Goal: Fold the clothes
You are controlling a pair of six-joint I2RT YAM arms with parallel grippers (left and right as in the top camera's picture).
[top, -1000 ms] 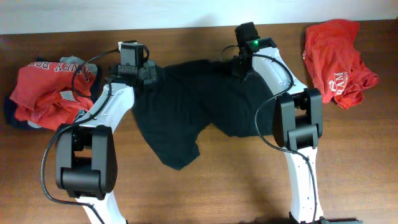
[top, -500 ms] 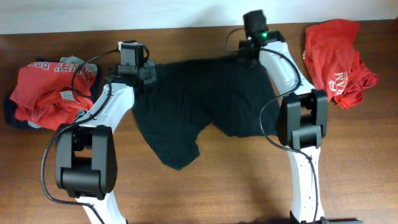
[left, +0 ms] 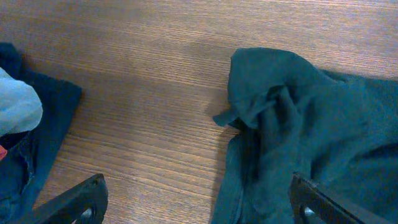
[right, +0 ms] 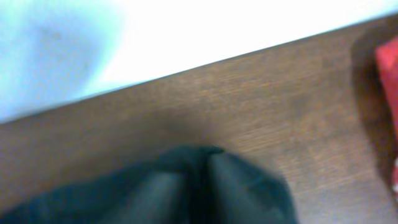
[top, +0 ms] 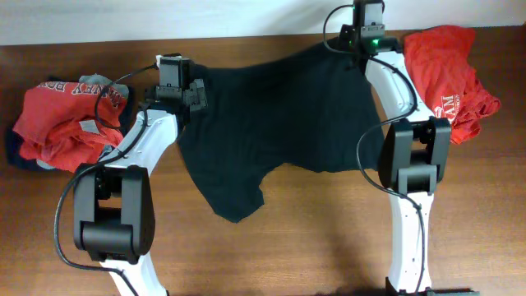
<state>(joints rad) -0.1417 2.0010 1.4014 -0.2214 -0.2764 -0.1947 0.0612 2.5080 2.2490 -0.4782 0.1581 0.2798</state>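
Fingers of left arm [left: 81, 199] apart above black T-shirt [top: 279, 123]; right fingers pinching its corner.

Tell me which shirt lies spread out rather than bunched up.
The black T-shirt in the middle, opened out mostly flat. The red shirt at far right and the red-topped pile at far left are crumpled heaps.

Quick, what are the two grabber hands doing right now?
Left gripper: open, holding nothing.
Right gripper: nearly closed, holding the black shirt's corner.
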